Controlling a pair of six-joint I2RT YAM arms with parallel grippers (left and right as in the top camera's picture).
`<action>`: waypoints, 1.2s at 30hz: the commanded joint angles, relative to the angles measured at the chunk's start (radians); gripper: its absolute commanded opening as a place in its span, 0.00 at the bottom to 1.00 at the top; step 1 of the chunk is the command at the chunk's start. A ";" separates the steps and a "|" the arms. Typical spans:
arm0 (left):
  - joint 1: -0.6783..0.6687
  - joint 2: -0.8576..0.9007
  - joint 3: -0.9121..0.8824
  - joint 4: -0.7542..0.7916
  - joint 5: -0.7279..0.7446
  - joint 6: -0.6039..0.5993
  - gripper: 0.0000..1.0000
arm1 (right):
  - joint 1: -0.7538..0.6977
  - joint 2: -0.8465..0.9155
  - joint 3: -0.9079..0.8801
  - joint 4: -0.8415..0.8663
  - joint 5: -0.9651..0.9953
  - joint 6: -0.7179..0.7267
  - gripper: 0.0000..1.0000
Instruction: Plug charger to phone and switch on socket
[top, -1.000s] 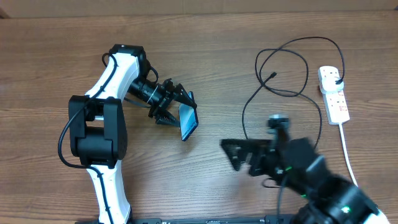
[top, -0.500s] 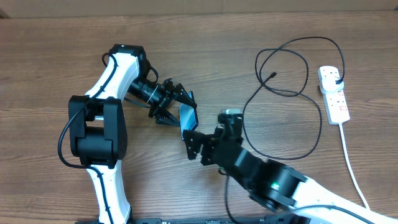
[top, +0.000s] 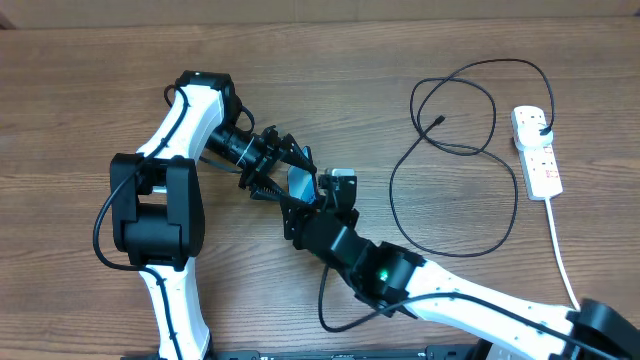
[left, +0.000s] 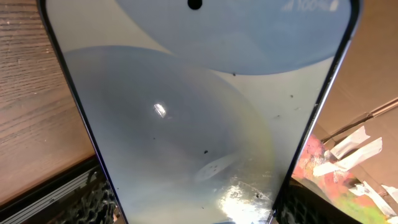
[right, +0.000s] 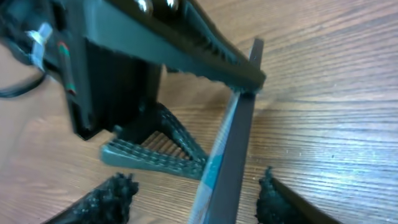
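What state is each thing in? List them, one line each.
phone, held on edge by the left pincer
left pincer, shut on the phone
right pincer, open, straddling the phone's edge
charger, plug in the socket, tip loose on the table
socket, charger plugged in, switch unreadable

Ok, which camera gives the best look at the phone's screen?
The left wrist view: the phone fills the frame, screen facing the camera, punch-hole and smudges visible. Overhead shows only a small blue sliver of it; the right wrist view sees it nearly edge-on, a thin dark strip.
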 joint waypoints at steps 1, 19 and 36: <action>-0.004 0.003 0.025 -0.006 0.045 0.023 0.64 | 0.006 0.039 0.012 0.033 0.024 -0.005 0.59; -0.004 0.003 0.025 -0.005 0.044 0.023 0.67 | 0.005 0.047 0.012 0.106 0.033 -0.006 0.25; 0.057 0.003 0.063 0.052 0.036 -0.030 1.00 | -0.023 -0.011 0.013 0.090 0.088 -0.051 0.09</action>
